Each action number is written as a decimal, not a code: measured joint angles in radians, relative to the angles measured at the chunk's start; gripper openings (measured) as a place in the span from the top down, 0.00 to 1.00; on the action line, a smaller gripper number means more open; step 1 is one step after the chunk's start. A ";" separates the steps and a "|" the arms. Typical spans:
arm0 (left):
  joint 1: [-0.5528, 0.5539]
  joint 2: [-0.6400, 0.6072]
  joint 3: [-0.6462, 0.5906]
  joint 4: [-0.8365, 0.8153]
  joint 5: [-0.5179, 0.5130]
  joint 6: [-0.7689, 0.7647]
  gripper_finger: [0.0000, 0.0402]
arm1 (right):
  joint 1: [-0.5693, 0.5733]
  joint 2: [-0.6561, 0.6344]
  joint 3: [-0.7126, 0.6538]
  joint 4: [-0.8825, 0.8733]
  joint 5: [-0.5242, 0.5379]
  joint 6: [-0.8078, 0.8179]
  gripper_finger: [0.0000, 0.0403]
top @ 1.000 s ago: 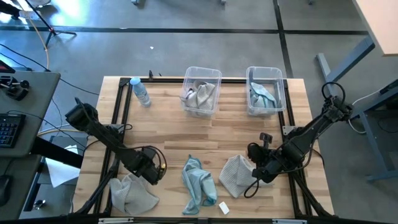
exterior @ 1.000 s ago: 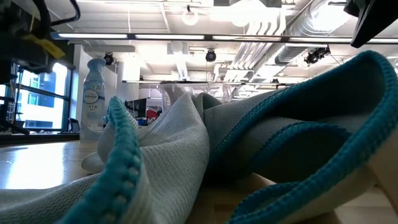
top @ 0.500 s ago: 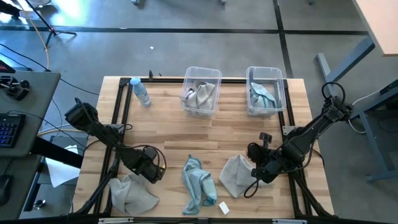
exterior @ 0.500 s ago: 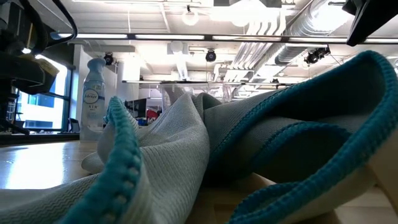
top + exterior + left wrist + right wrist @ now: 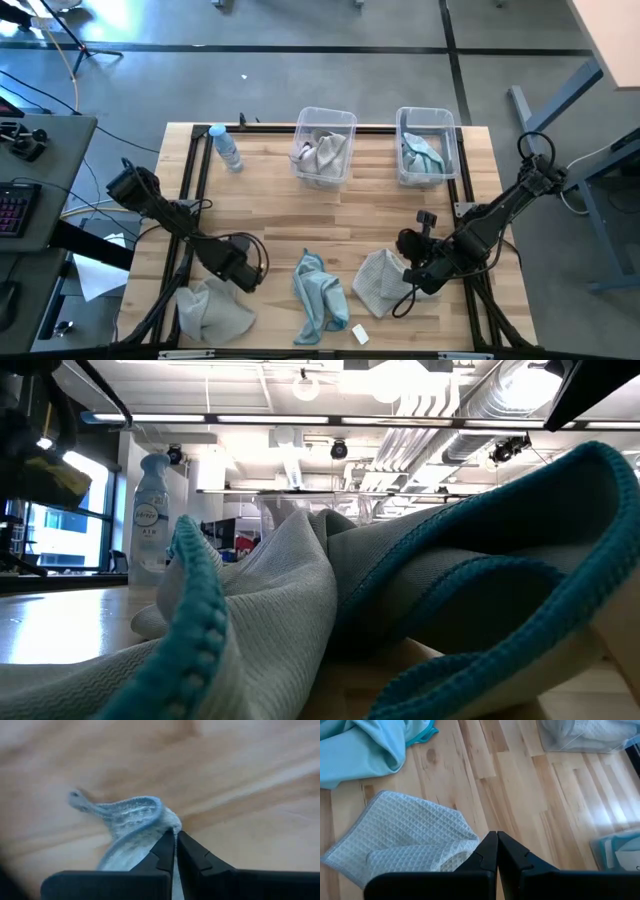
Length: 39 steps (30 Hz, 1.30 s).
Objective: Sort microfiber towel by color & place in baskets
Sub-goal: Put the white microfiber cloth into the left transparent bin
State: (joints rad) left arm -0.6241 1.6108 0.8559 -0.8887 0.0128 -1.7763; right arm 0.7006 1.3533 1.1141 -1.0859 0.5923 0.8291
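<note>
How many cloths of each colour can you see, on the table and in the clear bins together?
Grey towels: 3: one in the left bin, one at the left gripper, one by the right gripper.
Blue-teal towels: 2: one in the right bin, one on the table.
Total: 5 towels.

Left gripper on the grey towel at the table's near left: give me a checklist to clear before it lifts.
1. Left gripper shut on the grey towel: ok, a fold sits pinched at its tips.
2. How much cloth is caught: cannot tell.
3. Grey basket has room on top: ok, grey cloths only.
4. Teal towel apart from the held one: ok, bare wood between.
5. Right gripper out of the path: ok, shut over the other grey towel at near right.
</note>
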 joint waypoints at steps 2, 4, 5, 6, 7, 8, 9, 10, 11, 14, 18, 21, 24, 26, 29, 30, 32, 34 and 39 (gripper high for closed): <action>0.003 -0.003 0.067 -0.090 -0.014 0.009 1.00 | 0.000 0.000 0.000 0.000 0.002 0.000 1.00; 0.005 -0.004 0.145 -0.185 -0.034 0.031 1.00 | 0.000 0.000 0.000 0.000 0.002 0.000 1.00; 0.005 -0.005 0.184 -0.244 -0.050 0.042 1.00 | 0.000 0.000 0.000 0.000 0.002 0.000 1.00; 0.005 -0.006 0.231 -0.305 -0.073 0.050 1.00 | 0.000 0.000 0.000 0.000 0.002 0.000 1.00; 0.005 -0.006 0.281 -0.350 -0.098 0.051 1.00 | 0.000 0.000 0.000 0.000 0.002 0.000 1.00; 0.005 -0.007 0.332 -0.396 -0.119 0.052 1.00 | 0.000 0.000 0.000 0.000 0.002 0.000 1.00; 0.005 -0.007 0.382 -0.456 -0.137 0.053 1.00 | 0.000 0.000 0.000 0.000 0.002 0.000 1.00; 0.005 -0.007 0.427 -0.519 -0.157 0.053 1.00 | 0.000 0.000 0.000 0.000 0.003 0.000 1.00; 0.005 -0.007 0.475 -0.574 -0.179 0.052 1.00 | 0.000 0.000 0.000 0.000 0.003 -0.001 1.00; 0.005 -0.009 0.611 -0.685 -0.236 0.031 1.00 | 0.000 0.000 0.000 0.000 0.003 -0.018 1.00; 0.010 -0.033 0.711 -0.680 -0.323 0.077 1.00 | 0.000 0.000 0.000 -0.001 0.003 -0.038 1.00; 0.016 -0.033 0.767 -0.685 -0.375 0.115 1.00 | 0.000 0.000 0.000 0.001 0.003 -0.048 1.00; 0.016 -0.032 0.818 -0.682 -0.462 0.153 1.00 | 0.000 0.000 0.000 0.002 0.003 -0.048 1.00; 0.016 -0.033 0.853 -0.683 -0.515 0.178 1.00 | 0.000 0.000 0.000 0.003 0.003 -0.048 1.00; 0.016 -0.033 0.903 -0.684 -0.601 0.214 1.00 | 0.000 0.000 0.000 0.004 0.003 -0.049 1.00; 0.016 -0.033 0.922 -0.682 -0.630 0.230 1.00 | 0.000 0.000 0.000 0.004 0.003 -0.050 1.00; 0.016 -0.033 0.959 -0.684 -0.690 0.267 1.00 | 0.000 0.000 0.000 0.005 0.003 -0.052 1.00; 0.016 -0.033 1.000 -0.682 -0.742 0.302 1.00 | 0.000 0.000 0.000 0.005 0.003 -0.051 1.00; 0.016 -0.033 1.110 -0.683 -0.802 0.424 1.00 | 0.000 0.000 0.000 0.005 0.003 -0.050 1.00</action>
State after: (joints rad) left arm -0.6079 1.5780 1.9664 -1.5718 -0.7891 -1.3527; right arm 0.7006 1.3529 1.1141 -1.0805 0.5957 0.7794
